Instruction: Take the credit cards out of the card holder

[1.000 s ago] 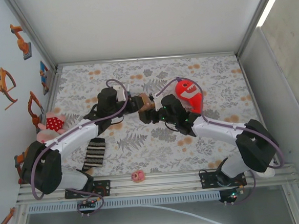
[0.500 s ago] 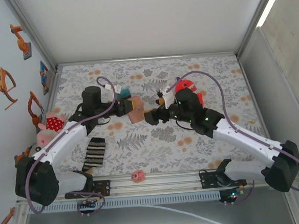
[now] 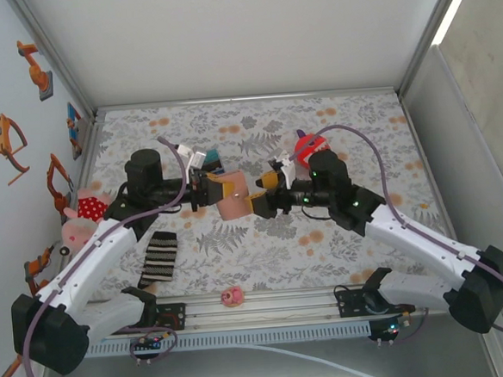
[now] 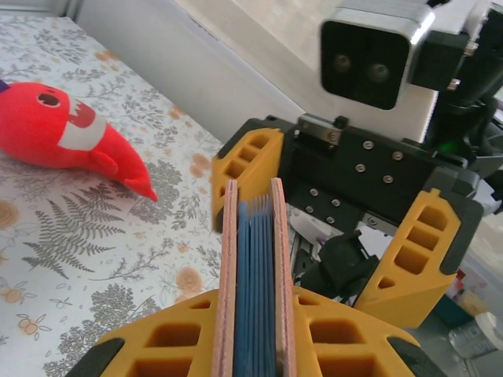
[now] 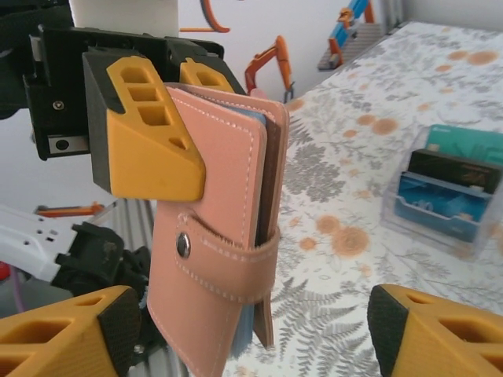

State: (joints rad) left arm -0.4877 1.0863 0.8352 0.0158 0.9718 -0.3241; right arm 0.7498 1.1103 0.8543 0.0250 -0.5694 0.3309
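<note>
The tan card holder (image 3: pixel 233 199) hangs above the middle of the table, with my left gripper (image 3: pixel 207 190) shut on its left end. Seen edge-on in the left wrist view, the card holder (image 4: pixel 253 236) shows blue layers between two tan covers, pinched by my left gripper (image 4: pixel 253 308). I cannot tell credit cards from the blue lining. In the right wrist view the card holder (image 5: pixel 224 236) has its snap strap (image 5: pixel 236 263) fastened. My right gripper (image 5: pixel 251 323) is open, one finger (image 5: pixel 75 338) close beside the holder's lower end, the other (image 5: pixel 440 334) well apart from it. From above, the right gripper (image 3: pixel 262 200) faces the holder's free end.
A clear stand with teal, black and blue stripes (image 5: pixel 449 188) sits on the floral table (image 3: pixel 369 146) behind the left gripper. A red plush (image 4: pixel 75 137) lies at the back right. A striped sock (image 3: pixel 159 257), a small pink toy (image 3: pixel 233 295) and a dotted plush (image 3: pixel 85 209) lie at the left and front.
My left gripper lifted the card holder higher over the table's middle. The right arm stretched out and brought its open jaws around the holder's free end.
</note>
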